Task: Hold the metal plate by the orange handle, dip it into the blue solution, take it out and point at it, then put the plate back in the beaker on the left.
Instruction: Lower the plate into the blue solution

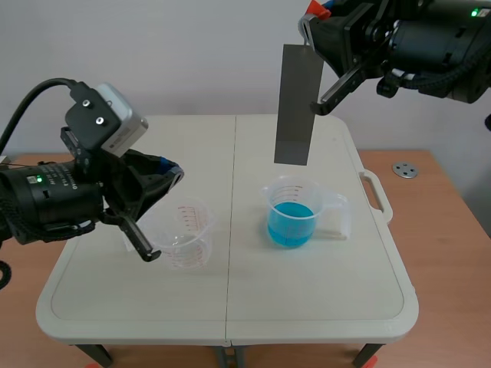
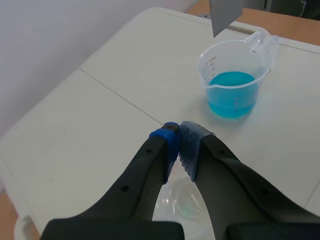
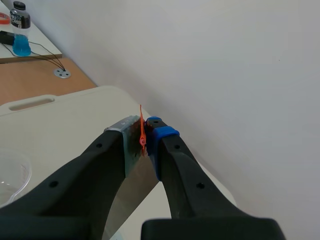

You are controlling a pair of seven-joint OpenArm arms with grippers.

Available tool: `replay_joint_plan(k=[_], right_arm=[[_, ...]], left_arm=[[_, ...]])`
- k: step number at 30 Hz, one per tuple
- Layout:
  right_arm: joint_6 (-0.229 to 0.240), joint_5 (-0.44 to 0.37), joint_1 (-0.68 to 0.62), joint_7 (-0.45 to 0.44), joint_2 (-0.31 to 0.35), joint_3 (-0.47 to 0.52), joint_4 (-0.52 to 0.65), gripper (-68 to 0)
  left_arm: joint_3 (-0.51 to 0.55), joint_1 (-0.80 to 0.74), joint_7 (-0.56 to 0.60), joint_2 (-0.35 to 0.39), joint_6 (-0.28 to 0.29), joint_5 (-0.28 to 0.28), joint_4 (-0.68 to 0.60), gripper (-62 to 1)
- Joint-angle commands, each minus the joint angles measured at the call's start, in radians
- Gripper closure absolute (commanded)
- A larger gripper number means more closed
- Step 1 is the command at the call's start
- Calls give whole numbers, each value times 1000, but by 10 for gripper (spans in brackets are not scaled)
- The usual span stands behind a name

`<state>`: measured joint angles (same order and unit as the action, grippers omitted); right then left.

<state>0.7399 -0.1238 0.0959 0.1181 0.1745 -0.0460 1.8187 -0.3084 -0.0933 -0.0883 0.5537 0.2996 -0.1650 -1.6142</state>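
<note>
The right gripper (image 3: 145,136) is clamped on the orange handle (image 3: 142,129), so the metal plate (image 1: 298,103) hangs upright, clear above the beaker of blue solution (image 1: 295,211), apparently lined up for dipping. The left gripper (image 2: 179,139), fingers together on nothing, hovers over the empty beaker (image 1: 186,234).

Grey metal plate (image 1: 298,105) hanging upright from the right tool (image 3: 143,135), blue-liquid beaker (image 1: 295,215) below it, empty beaker (image 1: 186,234) under the left tool (image 2: 180,134).

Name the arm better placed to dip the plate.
Right: the right gripper is shut on the orange handle of the metal plate, which hangs above the blue solution. The left gripper is shut, empty, by the empty beaker.
</note>
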Motion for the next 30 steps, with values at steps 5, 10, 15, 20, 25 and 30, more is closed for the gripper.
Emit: replay_joint_plan(k=[5, 10, 15, 20, 25, 30], right_arm=[[6, -18, 14, -11, 3, 2, 16, -13], [6, -18, 14, -13, 3, 2, -14, -13], [6, -18, 14, -31, 3, 2, -57, -13], [6, -18, 14, -50, 3, 2, -100, -13], [6, -10, 14, -82, 3, 2, -147, -13], [6, 0, 15, -103, 3, 1, -189, -13]], left_arm=[[124, -192, 76, 63, -25, -8, -78, -15], [254, -375, 143, 80, -25, -8, -116, -15], [371, -549, 225, 79, -25, -8, -124, -15], [467, -710, 292, 78, -25, -8, -124, -15], [538, -866, 335, 72, -24, -11, -123, -15], [579, -995, 355, 29, -25, -10, -123, -15]])
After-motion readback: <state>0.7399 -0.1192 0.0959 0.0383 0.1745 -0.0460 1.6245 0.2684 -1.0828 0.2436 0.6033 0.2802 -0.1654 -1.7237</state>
